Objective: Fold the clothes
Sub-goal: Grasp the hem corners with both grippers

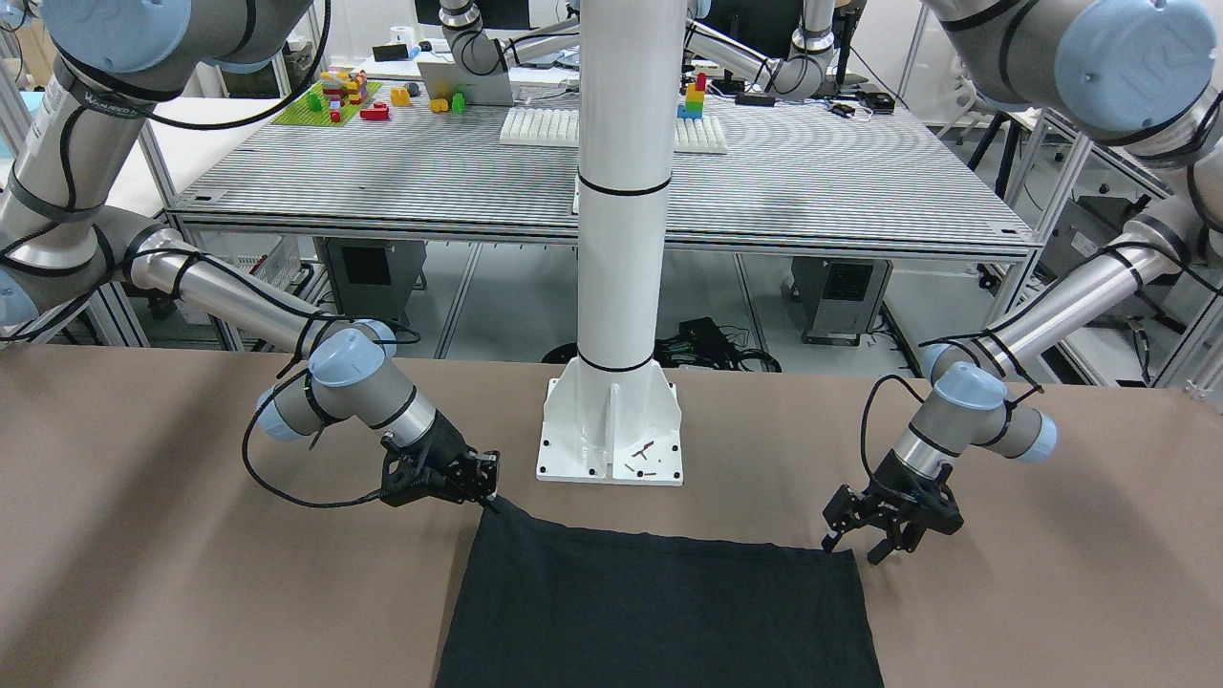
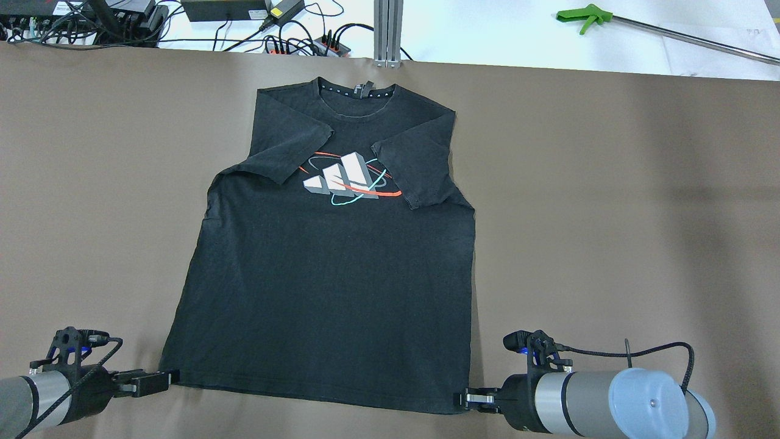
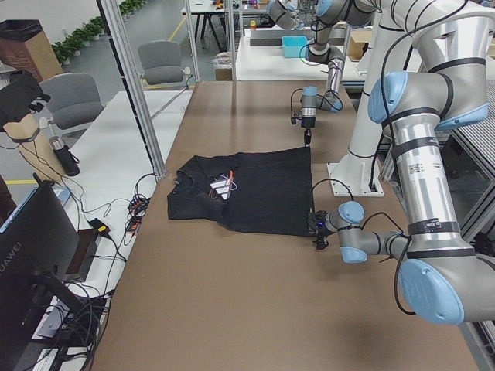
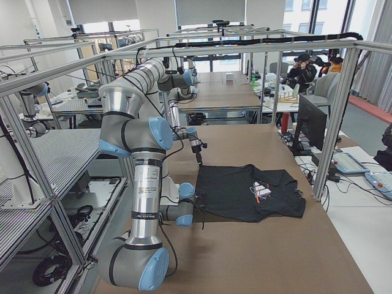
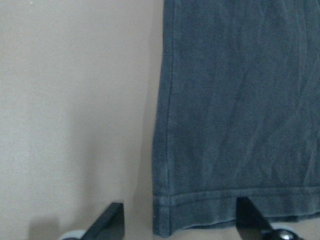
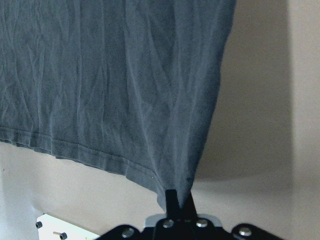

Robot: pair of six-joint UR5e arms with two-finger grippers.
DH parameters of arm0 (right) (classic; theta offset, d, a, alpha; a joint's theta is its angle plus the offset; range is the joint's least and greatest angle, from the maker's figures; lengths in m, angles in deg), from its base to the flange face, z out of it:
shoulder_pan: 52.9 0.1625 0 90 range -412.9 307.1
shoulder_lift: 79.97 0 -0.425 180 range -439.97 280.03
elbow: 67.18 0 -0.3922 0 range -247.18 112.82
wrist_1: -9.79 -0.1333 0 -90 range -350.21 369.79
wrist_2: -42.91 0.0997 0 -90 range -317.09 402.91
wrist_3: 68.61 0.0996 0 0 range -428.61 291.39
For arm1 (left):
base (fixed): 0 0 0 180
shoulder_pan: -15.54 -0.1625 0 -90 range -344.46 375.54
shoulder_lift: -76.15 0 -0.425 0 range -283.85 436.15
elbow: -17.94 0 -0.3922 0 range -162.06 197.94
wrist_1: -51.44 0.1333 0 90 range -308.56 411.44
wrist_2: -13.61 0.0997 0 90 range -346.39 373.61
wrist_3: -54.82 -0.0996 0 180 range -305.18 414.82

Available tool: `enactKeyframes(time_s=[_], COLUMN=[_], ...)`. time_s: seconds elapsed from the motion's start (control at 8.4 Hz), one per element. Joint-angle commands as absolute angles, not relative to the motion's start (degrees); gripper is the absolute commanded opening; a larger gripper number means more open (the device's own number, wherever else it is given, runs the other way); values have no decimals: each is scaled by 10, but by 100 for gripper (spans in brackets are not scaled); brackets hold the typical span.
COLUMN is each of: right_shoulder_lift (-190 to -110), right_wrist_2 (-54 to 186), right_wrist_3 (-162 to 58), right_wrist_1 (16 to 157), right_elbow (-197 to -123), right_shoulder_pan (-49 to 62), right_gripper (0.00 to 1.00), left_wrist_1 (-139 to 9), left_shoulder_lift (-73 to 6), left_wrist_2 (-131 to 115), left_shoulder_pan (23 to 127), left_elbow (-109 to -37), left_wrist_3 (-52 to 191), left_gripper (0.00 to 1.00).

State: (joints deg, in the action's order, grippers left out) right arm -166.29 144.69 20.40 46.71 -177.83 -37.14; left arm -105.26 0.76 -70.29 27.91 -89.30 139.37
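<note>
Left gripper (image 2: 173, 378) lies low over the brown table (image 2: 609, 213) at the near left corner of the black T-shirt (image 2: 329, 280). Its two fingers (image 5: 112, 222) stand apart, one on each side of the hem corner, and they hold nothing. In the front-facing view the same gripper (image 1: 853, 549) is spread open just beside that corner.

The T-shirt lies flat in the middle of the table, front side up. Its collar (image 2: 356, 91) points to the far edge and its hem (image 2: 317, 390) to the robot. Both short sleeves (image 2: 286, 155) are folded inward over the chest, and each one partly covers an end of the white, red and teal print (image 2: 344, 180).

At the near right corner of the hem, the right gripper (image 2: 466, 399) is closed tightly on the fabric. In its wrist view the cloth rises in a narrow pinch between the fingertips (image 6: 172, 197), with creases running away from the pinch. In the front-facing view this corner is lifted a little above the table, near the white base plate (image 1: 611, 449).
</note>
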Motion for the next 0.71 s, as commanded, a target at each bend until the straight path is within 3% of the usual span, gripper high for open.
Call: enactKeyframes(time_s=[0.0, 0.36, 0.48, 0.6], right_shoulder_lift=[-1664, -1663, -1662, -1662], right_wrist_2=[1448, 1448, 1448, 1448], right_wrist_3=[200, 199, 199, 199], right_wrist_1=[467, 468, 468, 468], right_elbow=[-1777, -1776, -1775, -1775], right_shoulder_pan=[-366, -363, -363, -362], right_gripper=[0, 0, 0, 0], left_wrist_1=[-1053, -1052, -1051, -1050], left_shoulder_lift=[0, -12, -13, -13], left_wrist_2=[-704, -704, -703, -706], left_shoulder_pan=[278, 278, 279, 280], left_elbow=[-905, -896, -892, -894], left_wrist_3=[1394, 1394, 1394, 1395], left_gripper=[69, 31, 10, 0])
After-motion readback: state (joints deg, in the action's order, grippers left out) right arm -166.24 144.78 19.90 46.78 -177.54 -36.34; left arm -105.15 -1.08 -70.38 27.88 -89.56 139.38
